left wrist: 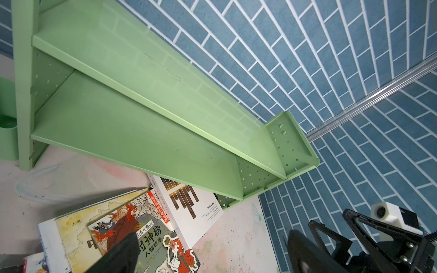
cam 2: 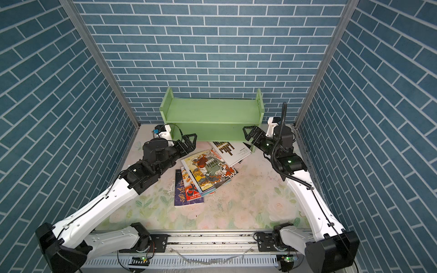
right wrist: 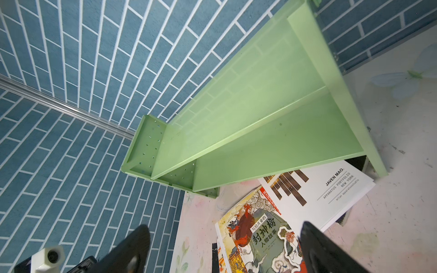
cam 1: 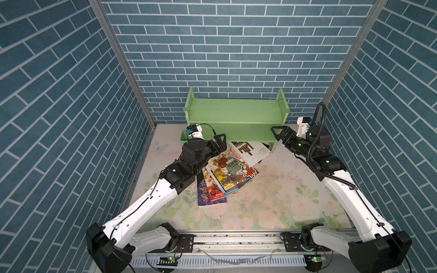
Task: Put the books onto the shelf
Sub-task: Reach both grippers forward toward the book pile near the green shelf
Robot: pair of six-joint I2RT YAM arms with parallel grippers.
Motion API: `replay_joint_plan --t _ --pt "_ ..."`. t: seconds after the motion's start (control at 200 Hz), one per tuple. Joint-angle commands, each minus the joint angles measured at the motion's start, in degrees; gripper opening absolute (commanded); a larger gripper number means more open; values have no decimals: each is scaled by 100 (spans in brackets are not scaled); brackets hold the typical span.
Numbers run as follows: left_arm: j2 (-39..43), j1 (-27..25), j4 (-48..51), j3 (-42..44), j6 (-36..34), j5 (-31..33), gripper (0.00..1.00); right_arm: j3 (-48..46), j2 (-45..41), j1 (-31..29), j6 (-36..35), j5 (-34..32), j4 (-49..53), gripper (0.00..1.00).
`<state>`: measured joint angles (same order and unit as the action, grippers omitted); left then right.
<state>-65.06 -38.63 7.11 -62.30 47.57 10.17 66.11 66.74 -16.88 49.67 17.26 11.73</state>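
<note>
**Top views.** The shelf (cam 1: 236,111) is seen standing at the middle of the far edge of the table (cam 1: 283,201). The books (cam 1: 224,177) lie off it in a fanned heap on the surface just in front, left of centre. The white book (cam 1: 250,151) forms the heap's far end, with one corner tucked under the lower tier. The left gripper (cam 1: 220,141) is positioned over the heap's far left edge, with its jaws spread wide and nothing gripped. The right gripper (cam 1: 277,134) is positioned beside the shelf's right side panel, clear of the heap, with its jaws also wide and empty.

**Left wrist view.** The illustrated book (left wrist: 151,238) is partly covered by one finger (left wrist: 123,253); contact cannot be confirmed. The white book's near corner lies between the spread jaws. A green cup (left wrist: 7,132) is noted just beside the shelf's side panel.

**Right wrist view.** The illustrated book is seen lying between the wide-spread jaws and below them, ungripped. The white book lies beyond it, with its far edge under the lower tier.
</note>
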Motion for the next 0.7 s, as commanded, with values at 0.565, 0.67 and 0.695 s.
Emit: replay_joint_plan --t 0.565,0.67,0.695 --pt "87 -113 -730 630 212 -999 100 55 726 89 426 -509 1611 93" --pt "101 -60 -397 183 -599 -1397 100 -700 532 51 1102 -594 802 92" --pt "65 -36 -139 10 -763 -1481 100 -902 508 34 1280 -620 542 92"
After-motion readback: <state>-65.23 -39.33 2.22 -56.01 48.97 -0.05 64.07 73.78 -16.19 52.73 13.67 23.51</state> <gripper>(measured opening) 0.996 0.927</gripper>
